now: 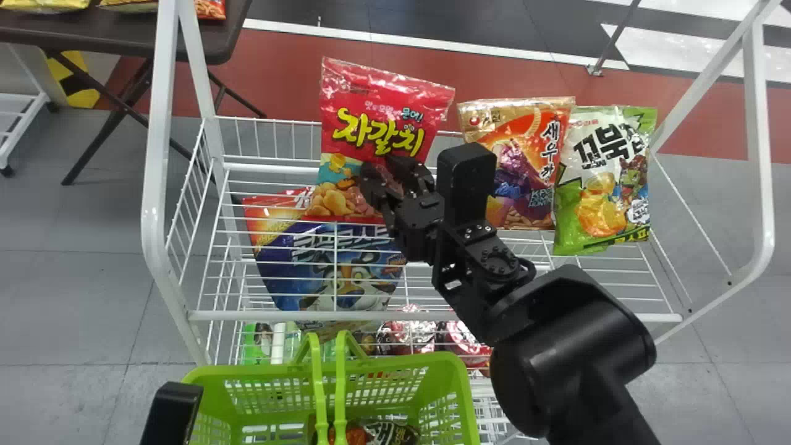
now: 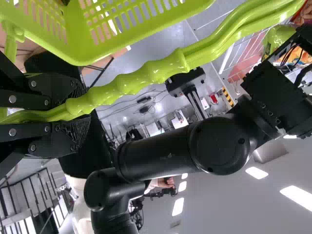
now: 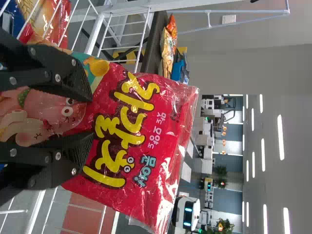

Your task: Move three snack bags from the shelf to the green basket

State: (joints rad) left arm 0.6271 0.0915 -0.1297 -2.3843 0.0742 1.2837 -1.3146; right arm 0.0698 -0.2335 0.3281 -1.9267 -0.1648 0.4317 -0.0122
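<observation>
Far beyond the green basket [image 1: 460, 395] and to its left, a dark, smooth table [image 1: 123, 31] with rounded corners carries glossy snack packets [image 1: 46, 5].

The left hand [image 1: 173, 415] is just by the basket's left side; in its wrist view, its black fingers are closed around the basket's glossy, rippled plastic handle [image 2: 146, 75]. The basket has latticed walls and a smooth, rounded rim, and crinkled packs [image 1: 386, 432] lie in it.

Beyond the basket is the shelf [image 1: 247, 316], a white frame of thin wire mesh and round tube. On it, beyond the basket's middle, a broad blue bag [image 1: 346, 272] leans back.

Farther beyond the basket, above the blue bag, the puffed red bag [image 1: 383, 117] tilts, its shiny film creased near the flat top seam. The right hand [image 1: 384, 176] has its fingers partly closed, gripping the red bag's lower part between their textured pads [image 3: 84, 92].

Beyond the basket and to its right, a plump gold-and-orange bag [image 1: 522, 154] stands upright on the shelf, and just beside it a white-and-green bag [image 1: 605, 179], wrinkled along its edges.
</observation>
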